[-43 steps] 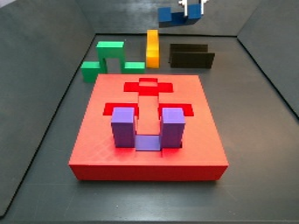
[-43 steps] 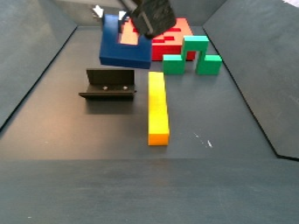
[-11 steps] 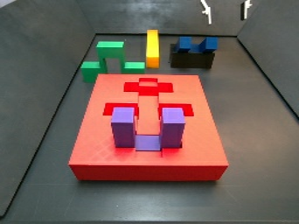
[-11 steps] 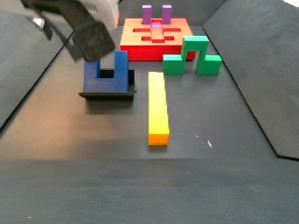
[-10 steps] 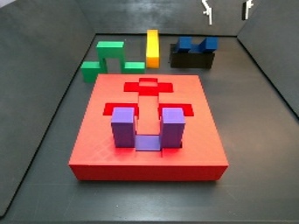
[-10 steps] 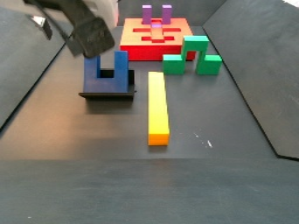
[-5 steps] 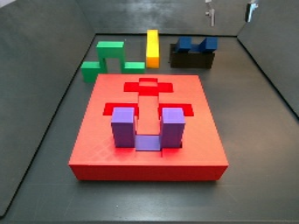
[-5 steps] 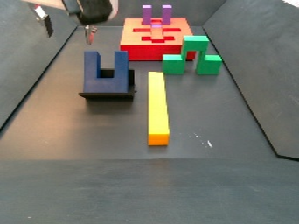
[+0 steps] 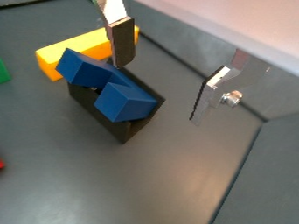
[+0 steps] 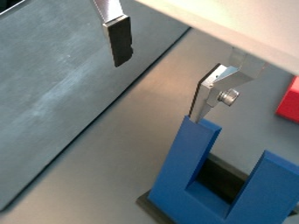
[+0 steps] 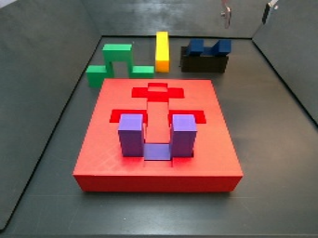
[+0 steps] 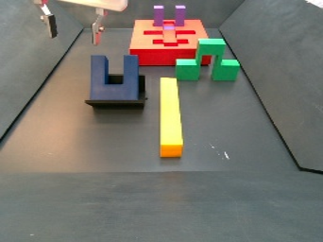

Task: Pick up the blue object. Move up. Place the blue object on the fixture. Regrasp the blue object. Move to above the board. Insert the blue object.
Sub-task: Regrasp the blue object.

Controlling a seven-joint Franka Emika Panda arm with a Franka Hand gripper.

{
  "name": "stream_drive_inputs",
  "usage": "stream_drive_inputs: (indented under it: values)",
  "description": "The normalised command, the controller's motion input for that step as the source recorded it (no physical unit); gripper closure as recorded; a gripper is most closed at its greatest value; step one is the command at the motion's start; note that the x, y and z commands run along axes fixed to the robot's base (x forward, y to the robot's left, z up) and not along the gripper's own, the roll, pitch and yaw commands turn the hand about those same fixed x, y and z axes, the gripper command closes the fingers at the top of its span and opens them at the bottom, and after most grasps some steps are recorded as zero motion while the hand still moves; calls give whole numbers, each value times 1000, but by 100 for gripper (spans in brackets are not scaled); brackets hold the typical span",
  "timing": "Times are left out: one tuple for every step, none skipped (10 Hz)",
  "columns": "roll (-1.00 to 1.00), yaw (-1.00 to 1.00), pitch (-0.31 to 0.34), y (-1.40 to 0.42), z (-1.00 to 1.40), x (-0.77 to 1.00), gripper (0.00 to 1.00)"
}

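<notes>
Blue object (image 12: 113, 76) sits on the fixture (image 12: 113, 99), prongs up, bridge down, near the far wall and well apart from the board (image 11: 155, 135). Gripper (image 9: 170, 74) hangs above and off to the side of it, jaws spread wide and empty; silver fingers (image 10: 117, 33) with dark pads show clear in both wrist views, nothing between them. Block parked on the fixture likely so the jaws can take a fresh hold suited to insertion, so the regrasp step looks next. Purple U-block (image 11: 155, 137) already stands in a recess at the board's near end. Yellow bar (image 12: 169, 115) lies just beside the fixture, green block (image 12: 209, 59) further off; neither blocks a descent.
</notes>
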Motion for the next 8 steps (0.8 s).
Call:
stream_drive_inputs:
  values:
    - [1000, 186, 23, -117, 23, 0, 0]
    - [1000, 203, 23, -111, 20, 0, 0]
    - [1000, 223, 37, -106, 11, 0, 0]
    - [1000, 266, 26, -109, 0, 0, 0]
    - [1000, 349, 0, -103, 0, 0, 0]
    - [1000, 520, 0, -63, -209, -20, 0]
    - [871, 663, -6, 0, -374, -51, 0]
    - [700, 791, -14, 0, -537, 0, 0]
